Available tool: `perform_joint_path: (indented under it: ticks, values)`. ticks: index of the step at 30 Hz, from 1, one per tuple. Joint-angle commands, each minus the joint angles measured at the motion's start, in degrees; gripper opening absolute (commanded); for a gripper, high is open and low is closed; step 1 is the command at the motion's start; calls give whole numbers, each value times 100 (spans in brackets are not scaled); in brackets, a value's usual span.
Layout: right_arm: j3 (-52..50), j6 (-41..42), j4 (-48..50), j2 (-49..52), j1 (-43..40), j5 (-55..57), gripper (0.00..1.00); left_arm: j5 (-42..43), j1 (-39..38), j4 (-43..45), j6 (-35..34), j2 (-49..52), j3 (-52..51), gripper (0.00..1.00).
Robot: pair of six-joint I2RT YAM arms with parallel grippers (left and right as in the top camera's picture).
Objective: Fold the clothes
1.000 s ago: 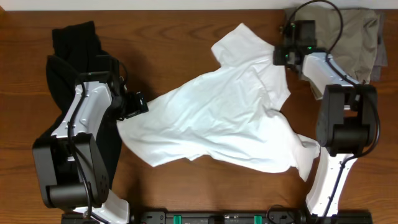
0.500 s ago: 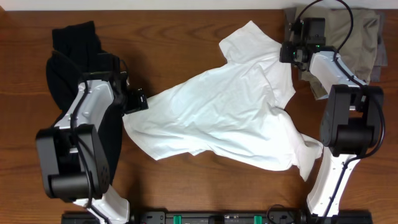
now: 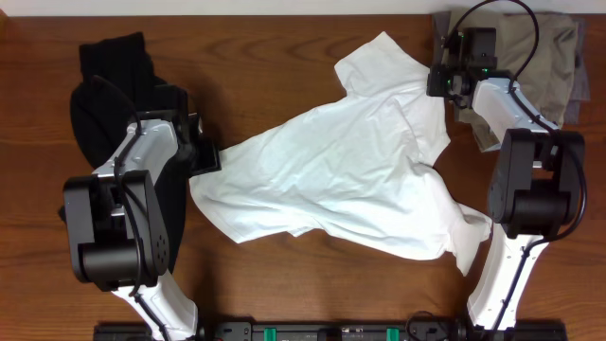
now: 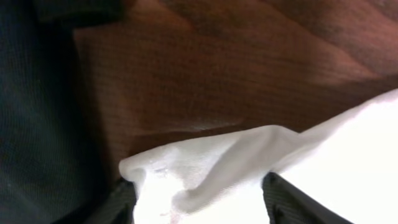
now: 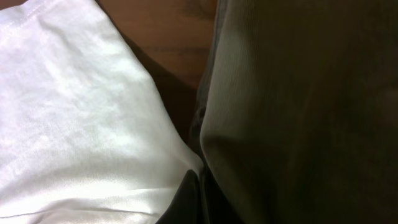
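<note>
The white shirt [image 3: 331,180] lies rumpled across the middle of the table [image 3: 284,38]. The left claw [image 3: 210,156] is closing on its left edge. The right claw [image 3: 443,80] sits at its far right edge, grip impossible to tell.

Plain white over the crumpled short-sleeved cotton shirt [image 3: 331,180], shaded pale grey along its creases. Solid black for the heaped knit garment [image 3: 99,90] at the left, finely ribbed when seen close from the left wrist. Dull olive-grey for the bunched woven garment [image 3: 549,52] at the top right, perhaps a shade browner than it looks from overhead. Warm reddish-brown with darker grain streaks across the wooden tabletop [image 3: 284,57]. White shells and black joints on the left arm [image 3: 142,156] and the right arm [image 3: 502,99] alike.
</note>
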Motion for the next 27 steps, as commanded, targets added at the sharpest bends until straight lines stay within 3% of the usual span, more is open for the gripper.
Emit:
perform_joint_path:
  ticks: [1,4,13,18,27]
  values:
    - [153,28,-35,-234,-129,76,1,52,31,-2,66,59,-24,61]
    - [153,26,-42,-234,-129,79,1,52,31,9,63,59,-24,54]
    - [153,-81,-114,-234,-129,79,1,48,85,667,-184,57,87,14]
    - [153,-76,-179,-249,-129,72,1,50,146,1156,-205,46,413,7]
    - [153,-74,-197,-579,-129,-157,1,52,142,2568,-66,24,472,6]
